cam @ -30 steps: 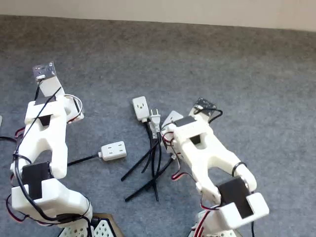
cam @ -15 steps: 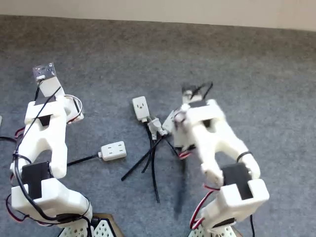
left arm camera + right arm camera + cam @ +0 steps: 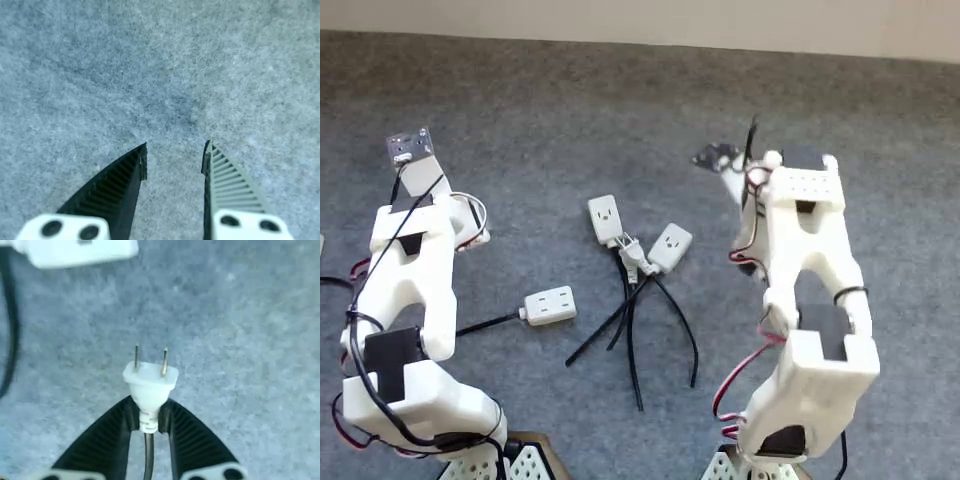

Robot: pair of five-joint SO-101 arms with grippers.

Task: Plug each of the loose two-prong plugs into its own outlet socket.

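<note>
High view: Three white receptacles lie mid-desk: a single outlet socket [image 3: 605,219], a second outlet socket [image 3: 670,246] just beside it, and a triple outlet block [image 3: 550,304] nearer the left arm [image 3: 410,270]. A loose plug [image 3: 634,254] rests between the two single sockets. Black cords [image 3: 630,335] cross one another beneath them in a tangle. The right arm [image 3: 807,250] stands off to the side, apart from the sockets.

Left wrist view: The left pincer [image 3: 175,157] has its jaws apart and holds nothing. It is above the bare grey carpeted desk [image 3: 165,65].

Right wrist view: The right pincer [image 3: 149,409] is clamped on a white two-prong plug [image 3: 150,377]. It grips the narrow neck, with the prongs pointing away. One white socket body [image 3: 75,249] lies beyond, with a black cord [image 3: 9,320] alongside.

Assessment: The plug appears light and rigid, and its thin prongs are liable to bend if misaligned. A hold at the neck may let the head pivot under pressure, so the broader body would be the sounder place to grip. The trailing cord is limp and will drag. The sockets look light and unfixed, likely to slide when pushed unless braced. The crossed cords and the loose plug crowd the approach.
</note>
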